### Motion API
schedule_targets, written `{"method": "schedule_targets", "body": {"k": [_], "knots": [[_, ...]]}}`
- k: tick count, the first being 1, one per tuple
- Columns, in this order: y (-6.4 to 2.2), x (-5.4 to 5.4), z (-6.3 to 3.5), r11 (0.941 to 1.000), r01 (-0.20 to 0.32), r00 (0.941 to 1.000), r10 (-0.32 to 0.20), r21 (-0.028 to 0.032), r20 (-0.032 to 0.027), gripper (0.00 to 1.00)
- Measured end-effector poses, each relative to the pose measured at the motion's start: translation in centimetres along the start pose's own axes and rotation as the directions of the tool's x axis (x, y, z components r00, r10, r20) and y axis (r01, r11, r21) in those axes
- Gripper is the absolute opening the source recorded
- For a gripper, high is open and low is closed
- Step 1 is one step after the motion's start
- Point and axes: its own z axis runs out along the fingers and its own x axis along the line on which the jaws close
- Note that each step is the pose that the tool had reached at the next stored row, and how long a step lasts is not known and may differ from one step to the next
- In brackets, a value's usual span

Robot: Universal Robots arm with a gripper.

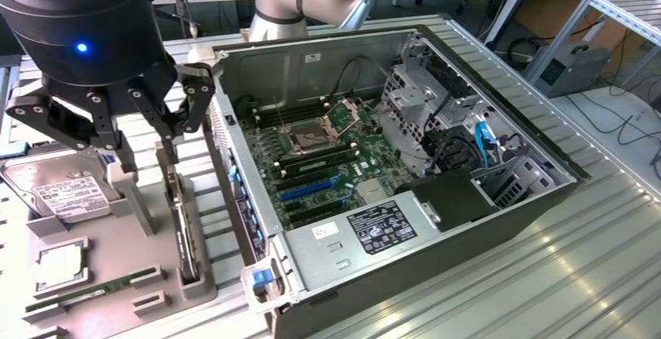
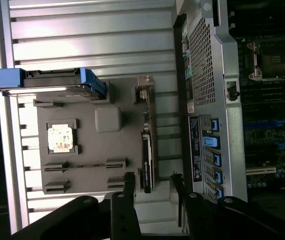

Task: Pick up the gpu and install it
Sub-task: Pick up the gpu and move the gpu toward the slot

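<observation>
One tool (image 1: 148, 165) spread wide, holding nothing, above the edge-standing gpu (image 1: 184, 227), hard drive (image 1: 67, 192) at the exterior view's left, open computer case (image 1: 299, 64) at its right, wrist view showing fingers (image 2: 129, 187) flanking the card's end

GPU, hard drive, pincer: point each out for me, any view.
gpu (image 2: 146, 160), wrist view, the card's dark edge, mid-length.
hard drive (image 1: 66, 195), exterior view, its white label.
pincer (image 2: 151, 176), wrist view, midway between the open fingertips, which sit either side of the gpu.
</observation>
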Motion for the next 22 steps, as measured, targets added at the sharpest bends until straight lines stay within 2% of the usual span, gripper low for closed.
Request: {"method": "schedule_targets", "body": {"k": [1,4,5,13,22], "knots": [[0.0,0.0,0.0,1.0,0.0,1.0,0.0,0.0,0.0,0.48],[0.0,0.0,0.07,1.0,0.0,1.0,0.0,-0.0011,0.0,0.48],[-0.02,0.0,0.4,1.0,0.0,1.0,0.0,-0.0039,-0.0002,0.48],[-0.12,0.1,2.78,1.0,0.0,1.0,0.0,-0.0047,-0.0003,0.48],[-0.2,0.1,4.56,1.0,0.0,1.0,0.0,-0.0047,-0.0004,0.48]]}}
